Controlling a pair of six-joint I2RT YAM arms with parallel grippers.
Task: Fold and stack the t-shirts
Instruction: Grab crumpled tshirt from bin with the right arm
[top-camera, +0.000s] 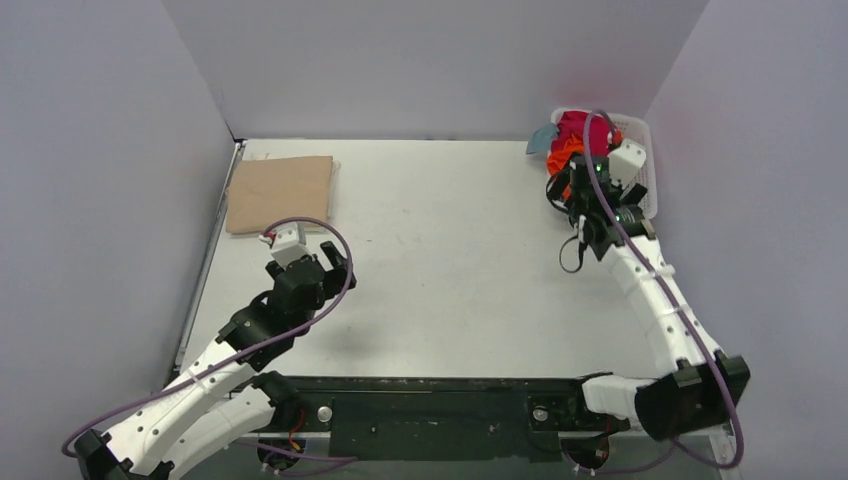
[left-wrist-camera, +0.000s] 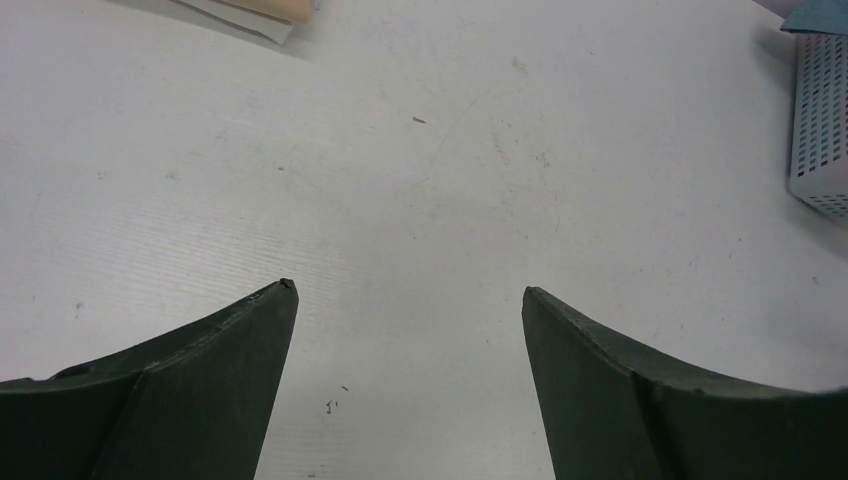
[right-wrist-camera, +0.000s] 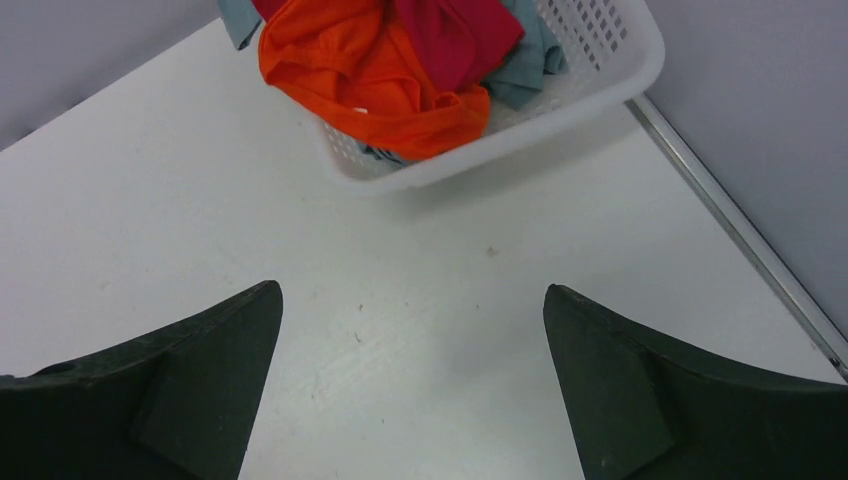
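Observation:
A tan t-shirt lies folded flat at the table's back left; its corner shows in the left wrist view. An orange t-shirt, a crimson one and a grey-blue one are bunched in the white lattice basket at the back right; the pile also shows from above. My left gripper is open and empty over bare table, just in front of the tan shirt. My right gripper is open and empty above the table, just short of the basket.
The basket sits in the back right corner against the grey wall. Grey walls close the table on three sides. A metal rail runs along the left edge. The basket's corner shows at the right in the left wrist view.

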